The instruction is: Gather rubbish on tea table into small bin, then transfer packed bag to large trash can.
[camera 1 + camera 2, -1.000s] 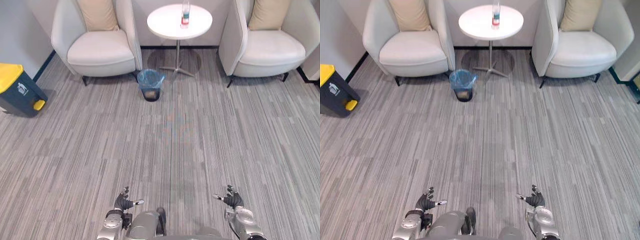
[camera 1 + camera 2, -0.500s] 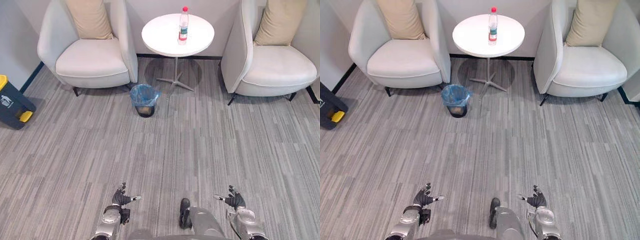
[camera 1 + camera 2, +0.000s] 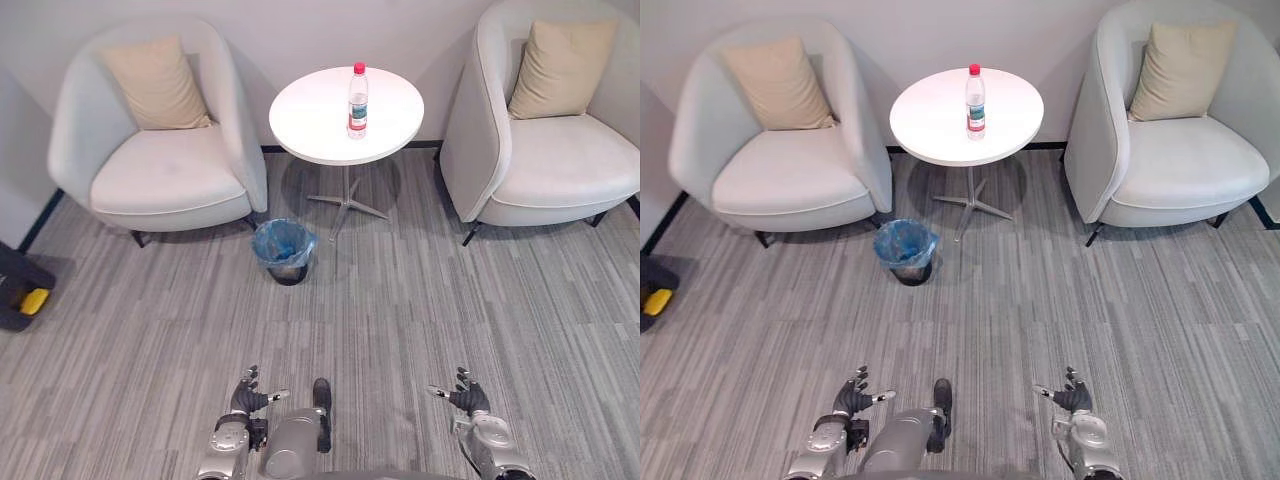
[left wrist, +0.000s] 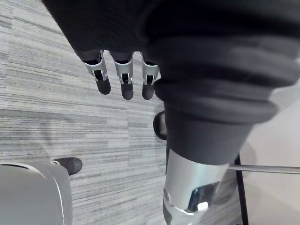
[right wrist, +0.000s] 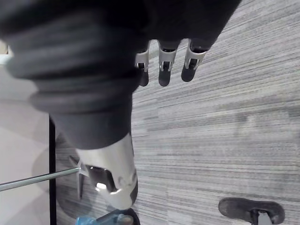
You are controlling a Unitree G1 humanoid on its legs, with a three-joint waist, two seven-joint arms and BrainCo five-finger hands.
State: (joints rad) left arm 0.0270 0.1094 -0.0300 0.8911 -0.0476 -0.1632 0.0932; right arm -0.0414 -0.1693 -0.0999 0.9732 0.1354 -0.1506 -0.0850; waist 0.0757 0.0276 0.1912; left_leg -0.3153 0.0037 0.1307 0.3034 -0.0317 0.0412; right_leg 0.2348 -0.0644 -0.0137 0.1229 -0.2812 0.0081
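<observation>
Ahead, a round white table point(image 3: 310, 118) on a slim metal foot stands against the wall between two pale armchairs. A clear plastic bottle point(image 3: 357, 101) with a red cap stands upright near the middle of its top. The left armchair point(image 3: 165, 175) holds a tan cushion point(image 3: 155, 85) leaning on its back. The right armchair point(image 3: 545, 150) holds a matching cushion point(image 3: 560, 68) in the same way. On the grey striped carpet point(image 3: 420, 300) the small bin point(image 3: 290, 274) stands upright, near the front corner of the left armchair and just in front of the table's foot. It is lined with a blue bag point(image 3: 281, 240) whose edge folds over its rim. A dark large trash can point(image 3: 12, 280) with a yellow pedal shows at the far left edge, well apart from the small bin. Both hands hang low over bare carpet, well apart from the table and the bottle. The left hand point(image 3: 248, 398) has its fingers point(image 4: 123, 82) straight and slightly spread, the thumb pointing inward, and it holds nothing. The right hand point(image 3: 466, 397) mirrors it, with its fingers point(image 5: 164, 75) straight, apart and empty.
</observation>
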